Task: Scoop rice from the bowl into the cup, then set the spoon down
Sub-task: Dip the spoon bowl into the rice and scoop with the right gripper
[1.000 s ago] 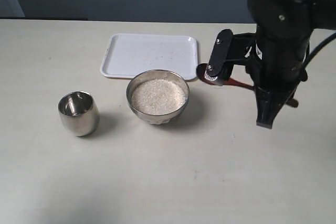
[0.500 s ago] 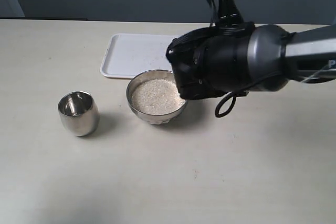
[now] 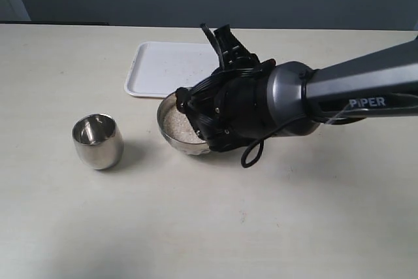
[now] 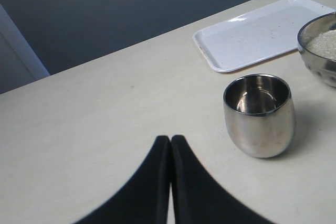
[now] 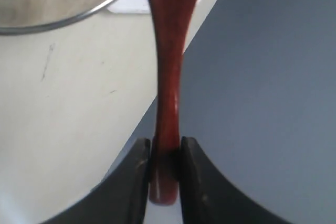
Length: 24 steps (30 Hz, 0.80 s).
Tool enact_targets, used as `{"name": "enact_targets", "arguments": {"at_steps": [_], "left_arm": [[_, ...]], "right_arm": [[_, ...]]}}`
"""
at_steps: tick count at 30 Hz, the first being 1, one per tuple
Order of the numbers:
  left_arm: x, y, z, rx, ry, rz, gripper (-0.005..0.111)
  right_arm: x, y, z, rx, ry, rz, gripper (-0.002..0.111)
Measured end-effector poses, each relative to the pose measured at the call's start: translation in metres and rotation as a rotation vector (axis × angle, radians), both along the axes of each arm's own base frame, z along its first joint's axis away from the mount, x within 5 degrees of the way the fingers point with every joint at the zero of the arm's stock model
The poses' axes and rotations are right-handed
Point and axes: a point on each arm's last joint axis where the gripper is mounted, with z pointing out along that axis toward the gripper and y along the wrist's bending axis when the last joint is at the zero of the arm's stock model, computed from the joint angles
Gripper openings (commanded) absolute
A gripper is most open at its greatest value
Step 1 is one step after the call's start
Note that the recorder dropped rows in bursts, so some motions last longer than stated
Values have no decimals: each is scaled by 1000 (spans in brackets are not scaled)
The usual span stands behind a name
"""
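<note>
Beige tabletop (image 3: 294,227) carries a white tray (image 3: 163,63) at twelve o'clock of the steel bowl (image 3: 171,132), with the cup (image 3: 98,140) at its nine o'clock, standing apart. My right gripper (image 5: 165,166) pinches the spoon (image 5: 168,77) by its handle end, and the spoon crosses the rim above the rice (image 3: 175,124). My left gripper (image 4: 171,150) sits pressed together, empty.

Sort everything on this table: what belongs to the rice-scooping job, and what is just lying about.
Belongs to the job:
- rice in the bowl
- cup, no rice visible in it
- spoon, clamped in the right gripper

Just lying about:
- white tray behind the bowl
- left gripper, shut on nothing, near the cup
</note>
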Motion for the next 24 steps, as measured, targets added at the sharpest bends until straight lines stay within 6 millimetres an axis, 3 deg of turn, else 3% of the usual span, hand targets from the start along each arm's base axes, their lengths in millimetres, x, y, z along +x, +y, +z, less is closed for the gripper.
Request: {"name": "enact_targets", "arguments": {"at_steps": [7, 13, 24], "left_arm": [[0, 0, 0, 0, 0, 0, 0], [0, 0, 0, 0, 0, 0, 0], [0, 0, 0, 0, 0, 0, 0]], "right_arm": [[12, -7, -9, -65, 27, 11, -1], [20, 5, -7, 57, -67, -12, -1], [27, 11, -28, -88, -37, 67, -1]]}}
